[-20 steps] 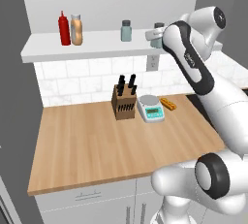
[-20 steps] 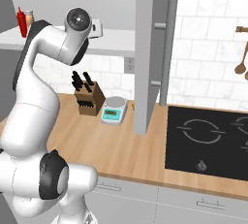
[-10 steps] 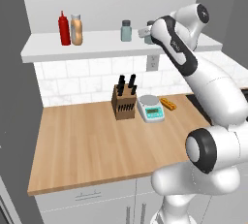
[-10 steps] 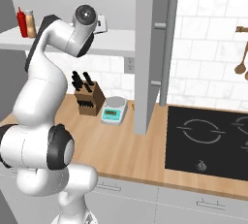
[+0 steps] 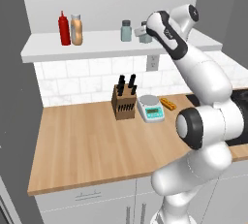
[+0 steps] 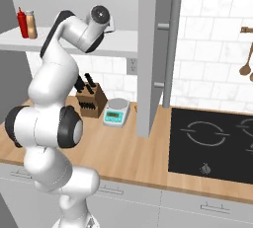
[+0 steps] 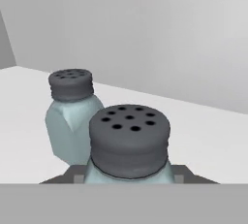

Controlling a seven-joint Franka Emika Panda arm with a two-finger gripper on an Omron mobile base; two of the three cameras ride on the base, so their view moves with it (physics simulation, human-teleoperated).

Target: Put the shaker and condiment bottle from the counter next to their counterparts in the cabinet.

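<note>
My gripper point(image 5: 143, 32) reaches over the cabinet's white shelf point(image 5: 97, 46) and is shut on the shaker point(image 7: 129, 138), whose dark perforated cap sits close in the hand view between my fingertips. Just to the left stands the paler counterpart shaker point(image 5: 126, 30) point(image 7: 71, 116), upright on the shelf a short gap away. Further left on the same shelf the tan-orange condiment bottle point(image 5: 76, 29) stands right beside the red squeeze bottle point(image 5: 64, 28). In the right base view the arm hides most of the hand point(image 6: 109, 24).
On the light-wood counter point(image 5: 82, 145) below stand a knife block point(image 5: 124, 103), a small kitchen scale point(image 5: 151, 109) and an orange item point(image 5: 168, 104). A grey vertical panel point(image 6: 153, 49) bounds the shelf on the right, with a black cooktop point(image 6: 212, 143) beyond it.
The arm has reached deeper over the shelf, carrying the shaker closer to the pale shaker. The bottles have stayed put.
</note>
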